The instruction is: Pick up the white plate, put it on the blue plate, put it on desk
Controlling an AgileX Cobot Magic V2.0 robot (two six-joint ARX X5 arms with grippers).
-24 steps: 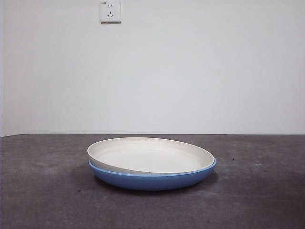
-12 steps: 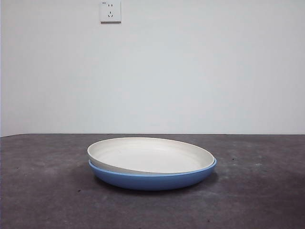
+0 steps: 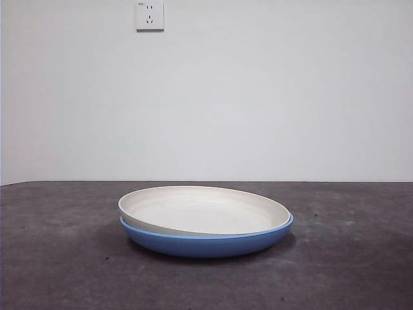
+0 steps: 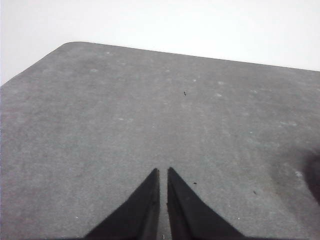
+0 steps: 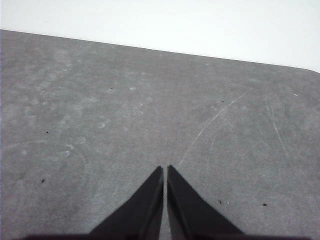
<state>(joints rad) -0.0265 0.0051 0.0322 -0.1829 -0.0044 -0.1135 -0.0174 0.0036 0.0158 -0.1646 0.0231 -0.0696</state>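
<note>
The white plate (image 3: 203,211) rests inside the blue plate (image 3: 206,243), slightly tilted and shifted left, at the middle of the desk (image 3: 58,258) in the front view. Neither arm shows in the front view. My left gripper (image 4: 163,172) is shut and empty over bare desk (image 4: 100,125). My right gripper (image 5: 164,169) is shut and empty over bare desk (image 5: 100,125). Neither wrist view shows the plates.
A white wall with a power socket (image 3: 149,15) stands behind the desk. The desk's rounded far corner (image 4: 75,45) shows in the left wrist view, and its far edge (image 5: 310,70) shows in the right wrist view.
</note>
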